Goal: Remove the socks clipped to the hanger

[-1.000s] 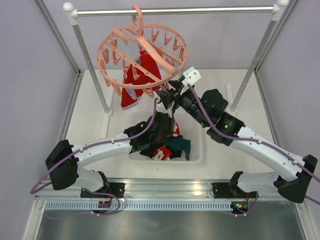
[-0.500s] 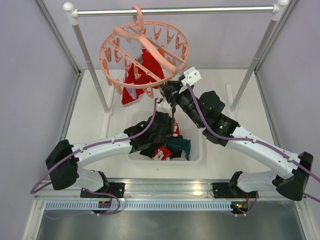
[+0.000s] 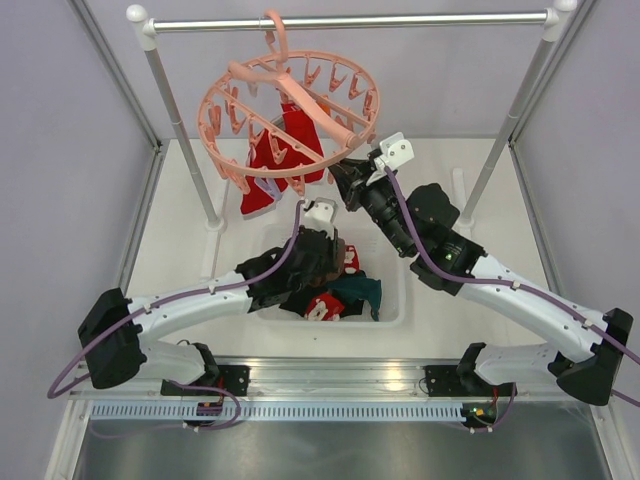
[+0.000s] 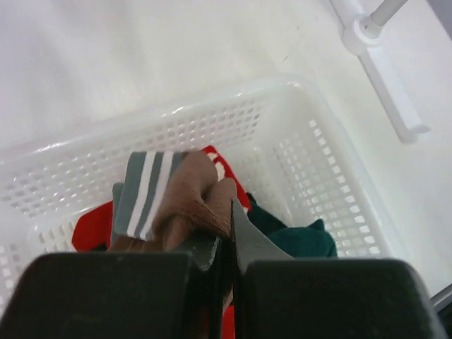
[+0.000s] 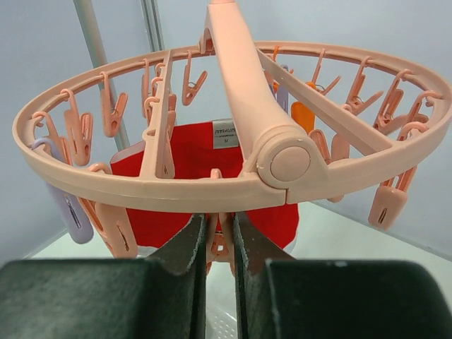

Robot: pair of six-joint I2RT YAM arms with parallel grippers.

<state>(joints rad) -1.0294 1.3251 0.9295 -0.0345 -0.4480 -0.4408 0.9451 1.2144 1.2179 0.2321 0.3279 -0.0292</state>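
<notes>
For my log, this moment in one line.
left hand: brown sock, over basket; right hand: on hanger clip; red socks clipped

Two robot arms: the left arm [image 3: 200, 305] and right arm [image 3: 530, 300] have smooth white link shells between chunky black joint housings. A purple cable [image 3: 190, 294] runs along each. A white camera bracket [image 3: 396, 151] tops each black wrist. The gripper fingers [image 4: 254, 247] are dark grey wedges.

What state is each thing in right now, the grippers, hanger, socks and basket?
left gripper, shut on brown sock over the basket.
right gripper, shut on a hanger clip.
hanger, hanging from the rail.
red socks, clipped to the hanger.
basket, holding loose socks.
</notes>
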